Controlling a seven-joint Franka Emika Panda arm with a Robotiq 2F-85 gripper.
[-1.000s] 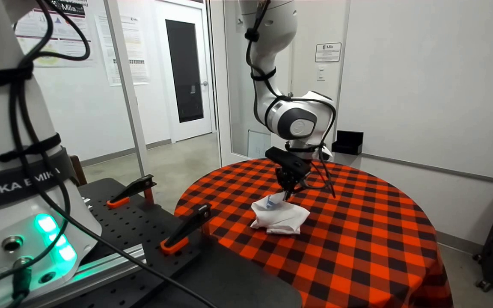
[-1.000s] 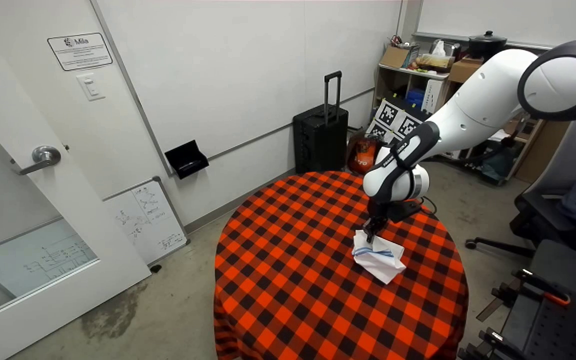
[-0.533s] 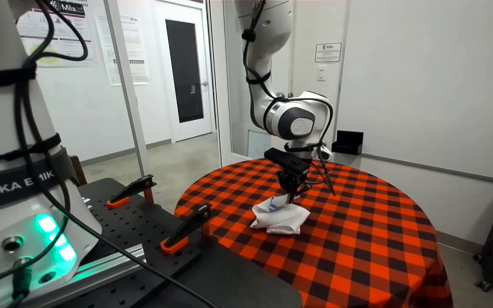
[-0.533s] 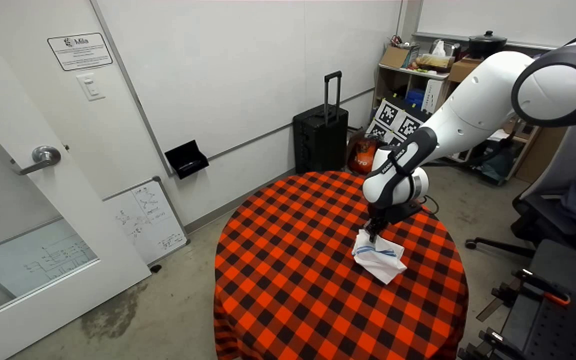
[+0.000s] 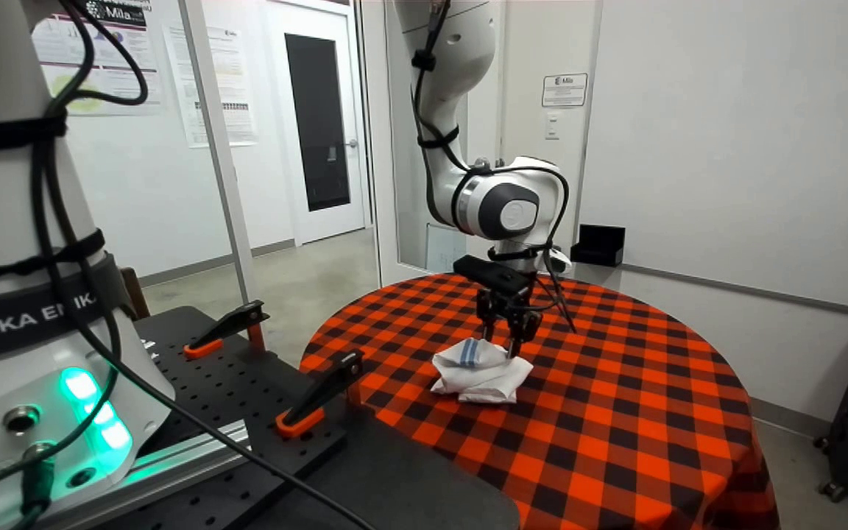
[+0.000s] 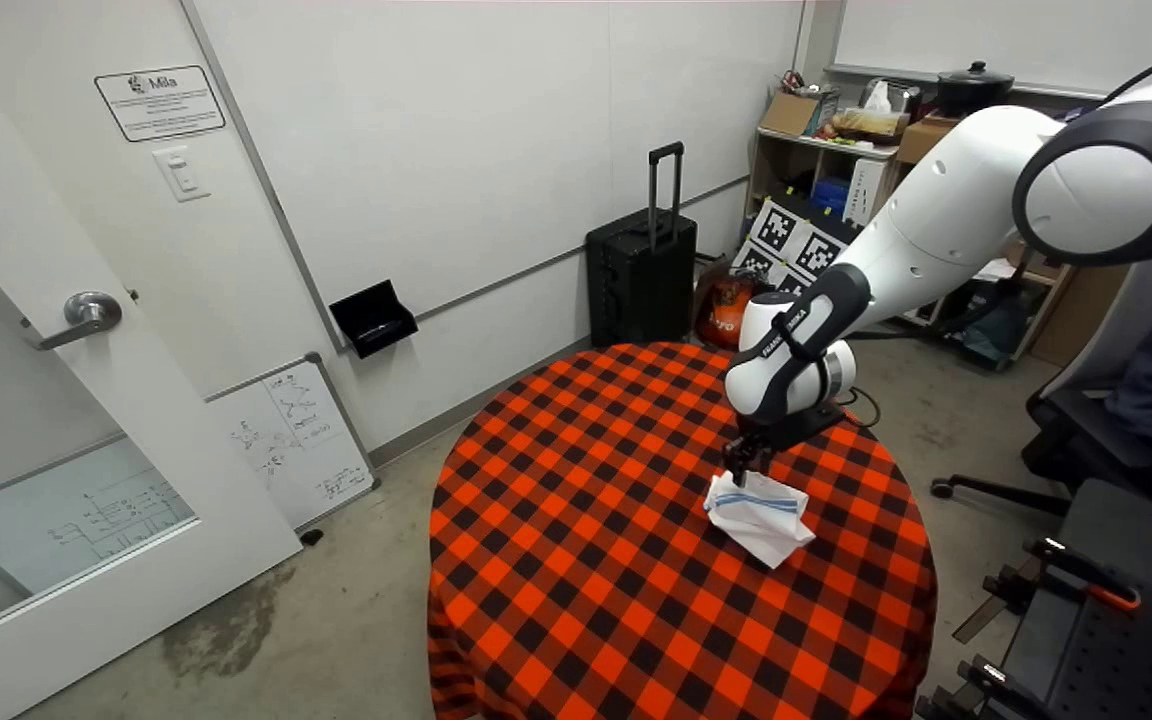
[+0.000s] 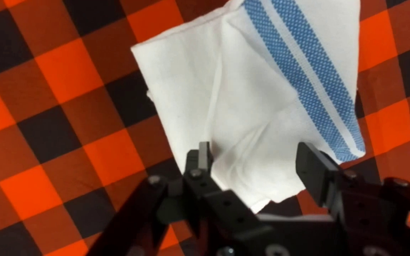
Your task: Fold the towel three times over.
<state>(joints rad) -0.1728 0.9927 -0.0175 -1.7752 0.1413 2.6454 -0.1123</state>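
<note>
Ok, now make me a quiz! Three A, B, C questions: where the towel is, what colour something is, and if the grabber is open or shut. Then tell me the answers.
1. Where is the white striped cloth towel?
A) On the grey floor
B) On the red-and-black checked tablecloth
C) On a black suitcase

2. What colour are its stripes?
A) Blue
B) Green
C) Yellow

3. The black two-fingered gripper is:
A) Shut on the towel
B) Shut, holding nothing
C) Open

1: B, both exterior views show it lying there.
2: A, the wrist view shows them blue against white.
3: C, its jaws stand apart in the wrist view.
</note>
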